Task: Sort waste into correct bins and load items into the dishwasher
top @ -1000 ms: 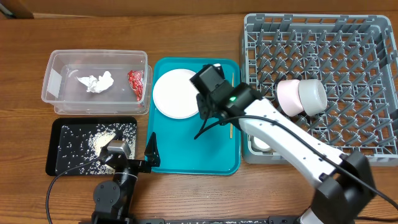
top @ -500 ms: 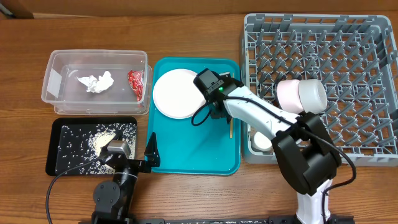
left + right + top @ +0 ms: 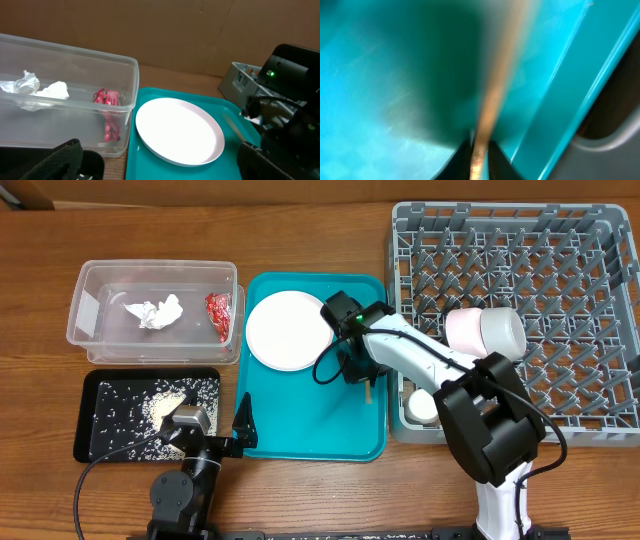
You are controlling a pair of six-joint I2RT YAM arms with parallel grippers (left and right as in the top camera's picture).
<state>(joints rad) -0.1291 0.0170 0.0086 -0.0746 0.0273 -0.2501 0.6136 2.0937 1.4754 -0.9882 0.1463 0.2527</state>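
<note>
Right gripper (image 3: 358,372) is pointing down onto the teal tray (image 3: 300,420). Its jaws are narrowed to a slit with the chopstick (image 3: 492,95) lying between the tips. The wrist view is blurred, but both tips are appearing to touch the wood.

Chopstick is lying flat near the tray's right rim, long axis running alongside that rim. Its near end is sticking out below the gripper.

Dish rack (image 3: 600,428) is sitting just right of the tray, so the tray rim and the rack wall are standing between stick and pegs. Judging that the move is calling for a lift first, then travel right.

Plate (image 3: 285,330) is lying close on the left, leaving little room there. Left gripper (image 3: 243,425) is sitting wide open at the tray's near-left edge, well apart from the stick, so the right arm is the nearer one.
</note>
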